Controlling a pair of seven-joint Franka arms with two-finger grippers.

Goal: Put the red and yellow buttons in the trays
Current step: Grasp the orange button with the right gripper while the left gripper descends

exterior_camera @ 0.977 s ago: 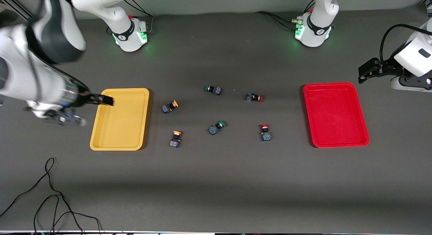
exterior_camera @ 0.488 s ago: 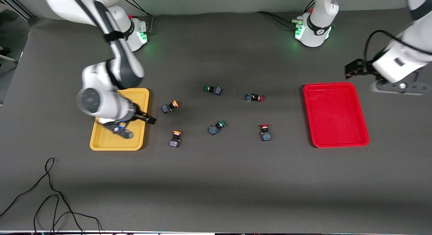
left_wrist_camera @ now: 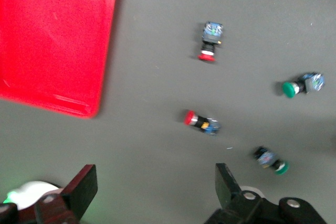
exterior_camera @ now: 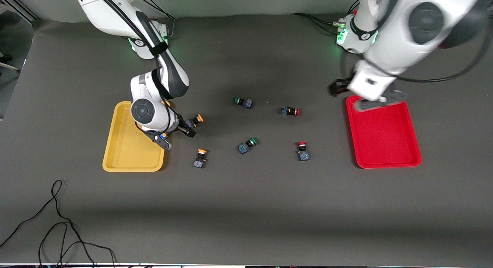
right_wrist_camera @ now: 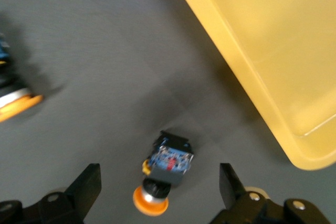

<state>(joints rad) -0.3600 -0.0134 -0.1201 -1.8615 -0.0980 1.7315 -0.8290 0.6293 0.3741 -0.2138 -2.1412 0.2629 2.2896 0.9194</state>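
Observation:
Two orange-yellow buttons (exterior_camera: pixel 193 121) (exterior_camera: pixel 200 158) lie beside the yellow tray (exterior_camera: pixel 123 156). Two red buttons (exterior_camera: pixel 290 111) (exterior_camera: pixel 302 151) lie between the table's middle and the red tray (exterior_camera: pixel 385 137). My right gripper (exterior_camera: pixel 188 131) is open, low beside the orange-yellow button that lies farther from the front camera. In the right wrist view one orange-yellow button (right_wrist_camera: pixel 169 162) shows between my open fingers (right_wrist_camera: pixel 159 184), with the tray (right_wrist_camera: pixel 273 40) beside it. My left gripper (exterior_camera: pixel 337 89) is open and empty over the red tray's corner. The left wrist view (left_wrist_camera: pixel 156 192) shows the red tray (left_wrist_camera: pixel 47 35) and both red buttons (left_wrist_camera: pixel 208 40) (left_wrist_camera: pixel 202 121).
Two green-capped buttons (exterior_camera: pixel 243 102) (exterior_camera: pixel 247 145) lie among the others in the table's middle. A black cable (exterior_camera: pixel 57 221) loops on the table near the front camera at the right arm's end. Both arm bases stand along the table's edge farthest from the front camera.
The right arm swung from the yellow tray's outer side, across the tray, to the orange-yellow button. The left arm swung in from near the red tray's outer far corner to its inner far corner.

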